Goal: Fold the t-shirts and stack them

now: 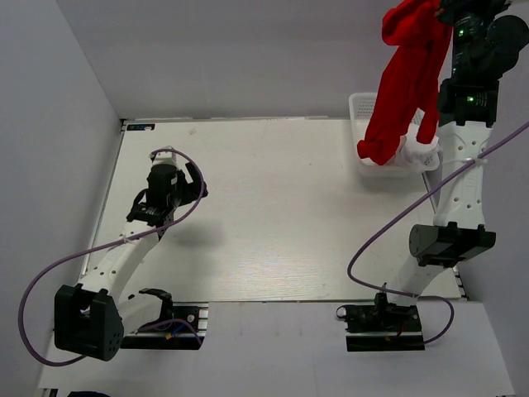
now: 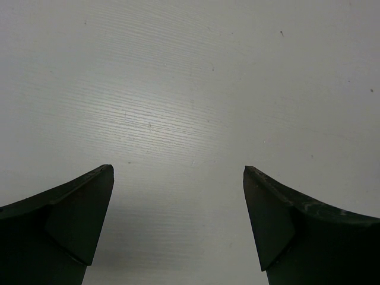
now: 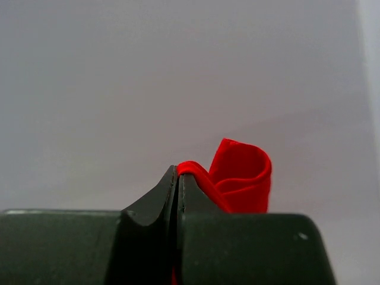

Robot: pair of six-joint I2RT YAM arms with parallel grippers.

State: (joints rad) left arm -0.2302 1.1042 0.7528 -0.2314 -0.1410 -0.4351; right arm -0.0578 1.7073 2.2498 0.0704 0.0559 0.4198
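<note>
The red t-shirt [image 1: 405, 74] hangs in a long bunch from my right gripper [image 1: 440, 11], raised high at the top right above the basket. In the right wrist view the jaws are closed on a fold of the red t-shirt [image 3: 240, 181], and my right gripper [image 3: 179, 172] faces the grey wall. The white t-shirt [image 1: 417, 154] lies bunched in the basket under the red one's lower end. My left gripper [image 1: 195, 179] is open and empty over the left part of the table; the left wrist view shows my left gripper [image 2: 178, 172] above bare tabletop.
The white mesh basket [image 1: 361, 112] stands at the table's back right edge, next to the right arm. Grey walls close the table at the back and left. The white tabletop [image 1: 281, 207] spreads between the arms. A purple cable loops beside each arm.
</note>
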